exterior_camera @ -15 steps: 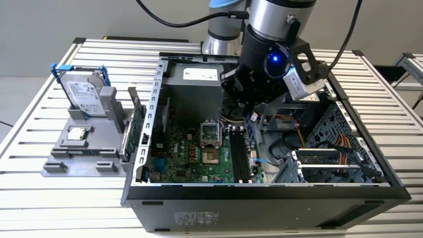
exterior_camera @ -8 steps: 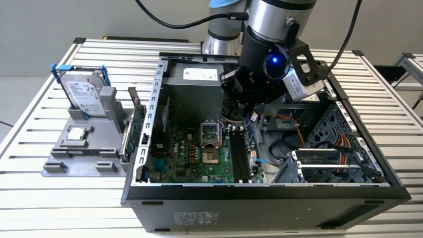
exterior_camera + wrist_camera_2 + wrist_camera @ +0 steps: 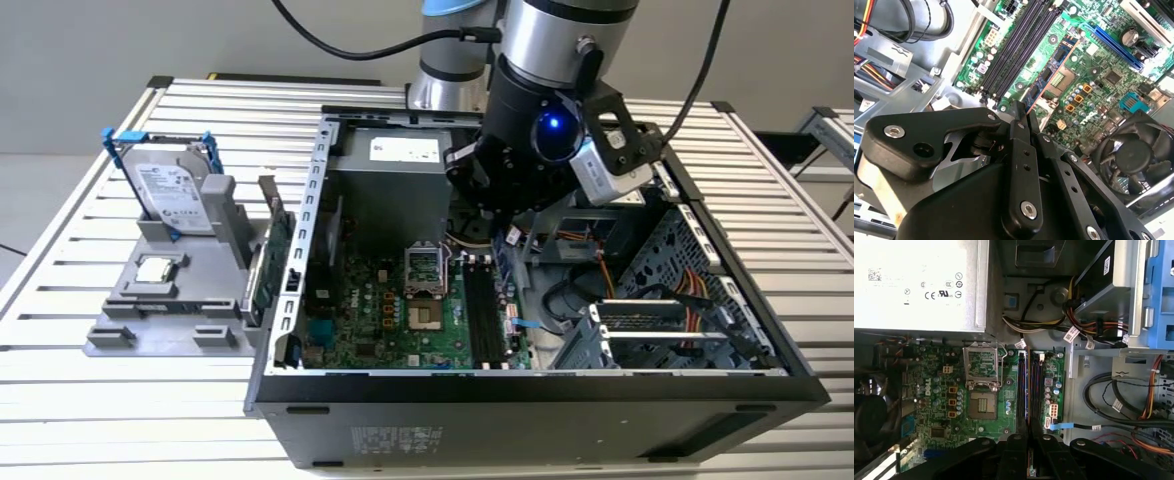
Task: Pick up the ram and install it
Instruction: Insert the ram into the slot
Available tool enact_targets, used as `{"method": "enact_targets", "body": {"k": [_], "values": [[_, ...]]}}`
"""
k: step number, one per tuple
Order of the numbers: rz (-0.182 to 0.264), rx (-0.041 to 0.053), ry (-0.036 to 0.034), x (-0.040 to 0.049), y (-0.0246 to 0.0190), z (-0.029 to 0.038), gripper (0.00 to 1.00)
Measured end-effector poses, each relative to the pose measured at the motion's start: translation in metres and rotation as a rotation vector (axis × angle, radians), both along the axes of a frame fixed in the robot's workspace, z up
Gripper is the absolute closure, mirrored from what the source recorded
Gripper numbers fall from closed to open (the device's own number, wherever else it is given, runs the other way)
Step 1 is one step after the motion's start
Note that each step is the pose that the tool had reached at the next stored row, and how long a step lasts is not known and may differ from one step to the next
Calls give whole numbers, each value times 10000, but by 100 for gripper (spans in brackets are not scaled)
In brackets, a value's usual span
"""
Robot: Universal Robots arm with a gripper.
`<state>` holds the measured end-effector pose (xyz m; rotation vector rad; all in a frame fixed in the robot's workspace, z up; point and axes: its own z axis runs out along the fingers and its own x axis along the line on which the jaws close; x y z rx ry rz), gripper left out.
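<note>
1. The gripper (image 3: 514,215) is down inside the open computer case (image 3: 534,405), just above the green board (image 3: 387,310).
2. In the second wrist view, the gripper (image 3: 1025,112) is closed tight. Its two black fingers (image 3: 1018,125) pinch the end of the ram (image 3: 1051,70).
3. The ram is a thin blue-green stick with small black chips in a row. It sticks out from the fingertips and hangs over the green board.
4. The ram is upright over the long black slots (image 3: 1014,45). It is near them but not in them yet.
5. In the first wrist view, the gripper (image 3: 1029,437) sits right over the same slots (image 3: 1034,385). The square chip socket (image 3: 983,385) is just beside the slots.
6. A big grey power box (image 3: 919,285) sits past the socket, at the back of the case.
7. A round black fan (image 3: 1134,155) is on the far side of the board from the slots.
8. Outside the case, on the exterior view's left, a grey stand (image 3: 160,320) sits on the table (image 3: 80,400). A hard drive (image 3: 171,190) stands up in it.
</note>
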<state>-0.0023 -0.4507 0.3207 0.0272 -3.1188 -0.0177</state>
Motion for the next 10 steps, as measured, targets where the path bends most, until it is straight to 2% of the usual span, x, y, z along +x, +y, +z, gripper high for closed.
{"method": "enact_targets", "body": {"k": [10], "values": [[0,4,-1,0,0,-30,100]]}}
